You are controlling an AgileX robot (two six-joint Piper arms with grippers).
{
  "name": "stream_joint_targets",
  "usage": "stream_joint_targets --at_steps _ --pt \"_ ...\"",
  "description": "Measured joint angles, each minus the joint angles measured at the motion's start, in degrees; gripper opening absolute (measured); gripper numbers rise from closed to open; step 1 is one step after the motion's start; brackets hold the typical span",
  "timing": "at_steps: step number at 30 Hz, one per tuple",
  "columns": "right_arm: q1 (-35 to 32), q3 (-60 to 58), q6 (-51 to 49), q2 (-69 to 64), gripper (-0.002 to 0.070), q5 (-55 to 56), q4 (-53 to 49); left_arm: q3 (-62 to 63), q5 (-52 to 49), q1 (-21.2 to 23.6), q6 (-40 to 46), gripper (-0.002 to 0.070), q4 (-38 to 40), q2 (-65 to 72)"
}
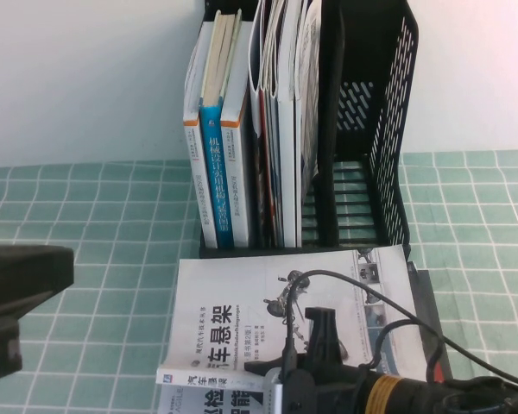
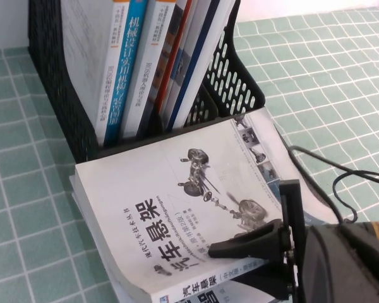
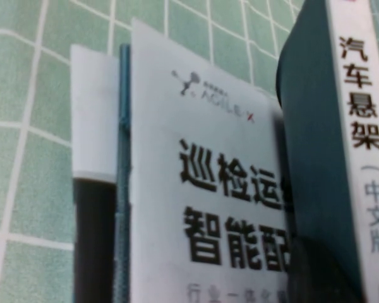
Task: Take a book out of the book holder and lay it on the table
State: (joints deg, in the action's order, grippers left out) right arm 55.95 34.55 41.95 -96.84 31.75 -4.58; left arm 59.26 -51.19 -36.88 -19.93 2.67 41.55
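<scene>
My book, the white one with grey car drawings and big black letters, is tilted, with its near edge lifted, at the bottom middle of the high view, just in front of the book holder. It rests on other printed things, not straight on the tabletop. One of them, a white sheet with black letters, peeks out under the near edge.

My right fingers are low in the frame, at the near end of the book. One black finger lies on the cover and the other is under the book. They look apart, but they pinch the book between them. A black cable loops across the cover and hides part of it.

My left fingers are a dark lump at the left edge, well apart from the book. I cannot tell how they are set.

The holder stands upright at the top middle. A blue-spined book and thin white ones fill its left slots. My book's near end shows above the bottom edge.
</scene>
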Motion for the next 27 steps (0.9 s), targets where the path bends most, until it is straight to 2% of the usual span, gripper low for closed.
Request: stream_joint_targets --at_steps 2,4,9,12,17,22,25,27 --pt "-0.01 -0.08 0.00 -0.62 0.0139 0.13 0.26 0.00 0.23 0.00 0.00 -0.0003 0.00 0.00" --pt "0.03 -0.14 -0.04 -0.71 0.0181 -0.02 0.82 0.00 0.23 0.00 0.00 -0.0003 0.00 0.00" --pt "0.12 -0.22 -6.26 0.10 0.0456 -3.28 2.41 0.00 1.59 0.00 0.00 -0.0003 -0.22 0.00" --pt "0.57 -0.36 -14.43 3.67 0.0538 -7.07 -1.17 0.00 2.58 0.00 0.00 -0.0003 -0.89 0.00" --pt "2.47 -0.36 -32.22 13.36 0.0563 -10.90 -14.06 0.00 6.10 0.00 -0.22 -0.0003 -2.67 0.00" --pt "3.31 -0.36 -46.20 22.52 0.0547 -11.44 -27.66 0.00 10.09 0.00 -0.22 -0.0003 -4.46 0.00" --pt "3.34 0.50 -47.05 28.14 0.0485 -14.76 -31.58 0.00 11.02 0.00 -0.12 -0.0003 -5.91 -0.05" --pt "3.34 2.42 -44.70 32.77 0.0386 -21.01 -32.40 0.00 11.28 0.00 0.22 -0.0003 -7.30 -0.57"
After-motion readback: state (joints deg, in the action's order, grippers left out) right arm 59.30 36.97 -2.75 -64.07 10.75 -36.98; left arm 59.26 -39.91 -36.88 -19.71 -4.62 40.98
